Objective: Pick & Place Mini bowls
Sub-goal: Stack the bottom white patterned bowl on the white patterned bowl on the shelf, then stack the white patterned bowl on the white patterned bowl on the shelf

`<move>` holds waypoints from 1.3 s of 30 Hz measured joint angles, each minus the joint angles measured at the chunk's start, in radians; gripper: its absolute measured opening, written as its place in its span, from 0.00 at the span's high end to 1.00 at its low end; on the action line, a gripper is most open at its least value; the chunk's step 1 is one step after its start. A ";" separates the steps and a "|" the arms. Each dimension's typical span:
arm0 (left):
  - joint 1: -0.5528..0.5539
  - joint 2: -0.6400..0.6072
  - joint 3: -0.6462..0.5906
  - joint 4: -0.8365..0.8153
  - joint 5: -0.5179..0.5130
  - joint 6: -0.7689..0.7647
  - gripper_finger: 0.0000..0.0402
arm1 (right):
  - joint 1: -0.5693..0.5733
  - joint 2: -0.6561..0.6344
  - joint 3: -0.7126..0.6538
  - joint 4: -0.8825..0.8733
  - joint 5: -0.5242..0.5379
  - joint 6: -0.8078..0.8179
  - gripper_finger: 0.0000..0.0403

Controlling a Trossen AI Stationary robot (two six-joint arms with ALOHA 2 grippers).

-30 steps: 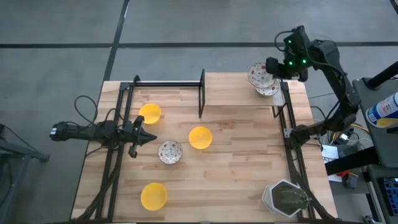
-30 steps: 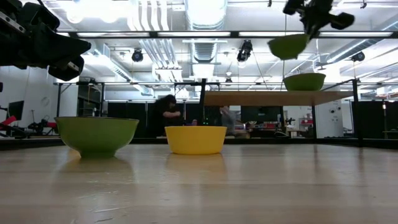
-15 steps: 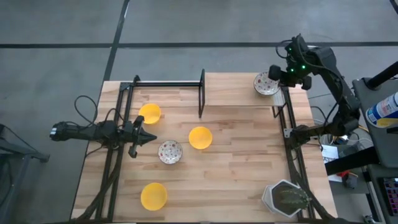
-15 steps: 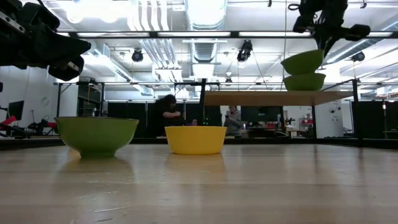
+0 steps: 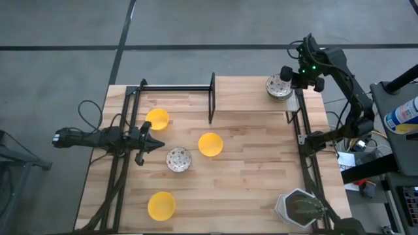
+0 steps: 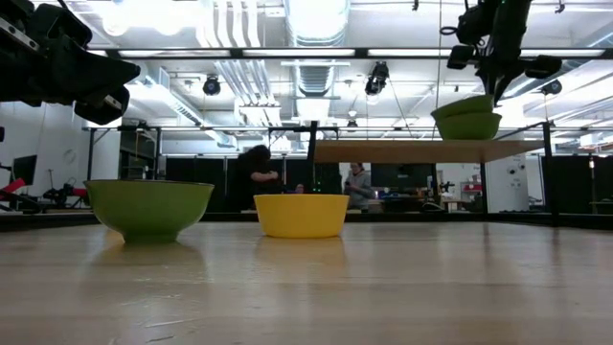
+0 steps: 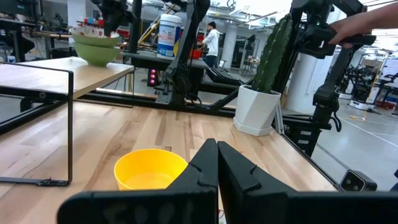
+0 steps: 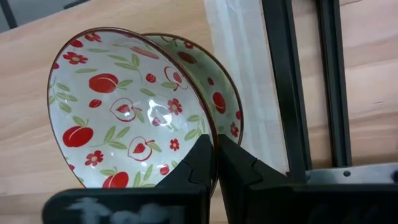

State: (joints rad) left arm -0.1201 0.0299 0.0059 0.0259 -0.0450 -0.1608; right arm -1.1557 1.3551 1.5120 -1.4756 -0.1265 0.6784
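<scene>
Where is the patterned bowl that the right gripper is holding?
In the high view, the held patterned bowl sits at the raised shelf's far right corner, nested into a second patterned bowl.

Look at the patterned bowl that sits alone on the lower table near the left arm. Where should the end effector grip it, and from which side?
Grip the patterned bowl by its thin rim, one finger inside and one outside, coming down from above. It sits upright and open-mouthed with clear table around it, and the left end effector, now shut, is nearest its left edge, so that side is likely easiest.
</scene>
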 joint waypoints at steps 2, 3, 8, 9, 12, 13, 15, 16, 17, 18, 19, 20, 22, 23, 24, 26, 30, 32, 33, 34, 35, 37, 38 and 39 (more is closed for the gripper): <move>0.000 0.000 0.000 0.000 0.000 0.000 1.00 | 0.001 0.002 0.000 -0.004 0.003 0.003 0.97; 0.000 0.000 0.000 0.000 0.000 0.000 1.00 | 0.001 0.002 0.000 -0.006 0.003 0.003 0.97; 0.000 0.000 0.000 0.000 0.000 0.000 1.00 | 0.001 0.002 -0.001 -0.007 0.006 0.006 0.97; 0.000 0.000 0.000 0.000 0.000 0.000 1.00 | 0.001 0.002 -0.001 -0.007 0.012 0.007 0.97; 0.000 0.000 0.000 0.000 0.000 0.000 1.00 | 0.001 0.002 -0.004 -0.008 0.021 0.008 0.97; 0.000 0.000 0.000 0.000 0.000 0.000 1.00 | 0.001 0.002 -0.006 -0.009 0.021 0.008 0.96; 0.000 0.000 0.000 0.000 0.000 0.000 1.00 | 0.001 0.002 -0.014 -0.009 0.021 0.007 0.94; 0.000 0.000 0.000 0.000 0.000 0.000 1.00 | 0.001 0.002 -0.018 -0.009 0.022 0.007 0.92; 0.000 0.000 0.000 0.000 0.000 0.000 1.00 | 0.001 0.002 -0.024 -0.009 0.021 0.006 0.91; 0.000 0.000 0.000 0.000 0.000 0.000 1.00 | 0.001 0.002 -0.032 -0.009 0.021 0.005 0.88; 0.000 0.000 0.000 0.000 0.000 0.000 1.00 | 0.001 0.002 -0.042 -0.009 0.021 0.005 0.86; 0.000 0.000 0.000 0.000 0.000 0.000 1.00 | 0.001 0.002 -0.050 -0.009 0.020 0.005 0.84; 0.000 0.000 0.000 0.000 0.000 0.000 1.00 | 0.001 0.002 -0.059 -0.009 0.020 -0.002 0.79; 0.000 0.000 0.000 0.000 0.000 0.000 1.00 | 0.001 0.002 -0.060 -0.008 0.021 -0.005 0.77; 0.000 0.000 0.000 0.000 0.000 0.000 1.00 | 0.001 0.002 -0.060 -0.005 0.022 -0.012 0.75; 0.000 0.000 0.000 0.000 0.000 0.000 1.00 | 0.001 0.002 -0.053 -0.005 0.026 -0.031 0.71; 0.000 0.000 0.000 0.000 0.000 0.000 1.00 | 0.001 -0.003 -0.049 -0.010 0.030 -0.057 0.66; 0.000 0.000 0.000 0.000 0.000 0.000 1.00 | 0.001 -0.003 -0.052 -0.014 0.049 -0.073 0.65; 0.000 0.000 0.000 0.000 0.000 0.000 1.00 | 0.001 -0.003 -0.054 -0.018 0.054 -0.083 0.65; 0.000 0.000 0.000 0.000 0.000 0.000 1.00 | 0.004 -0.003 -0.056 -0.023 0.059 -0.095 0.65; 0.000 0.000 0.000 0.000 0.000 0.000 1.00 | 0.008 -0.003 -0.057 -0.027 0.068 -0.104 0.65; 0.000 0.000 0.000 0.000 0.000 0.000 1.00 | 0.015 -0.004 -0.058 -0.032 0.079 -0.111 0.66; 0.000 0.000 0.000 0.000 0.000 0.000 1.00 | 0.018 -0.005 -0.058 -0.031 0.080 -0.114 0.66; 0.000 0.000 0.000 0.000 0.000 0.000 1.00 | 0.017 -0.007 -0.058 -0.031 0.080 -0.117 0.66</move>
State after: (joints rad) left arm -0.1203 0.0299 0.0059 0.0258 -0.0452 -0.1608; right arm -1.1385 1.3480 1.4544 -1.5070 -0.0467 0.5614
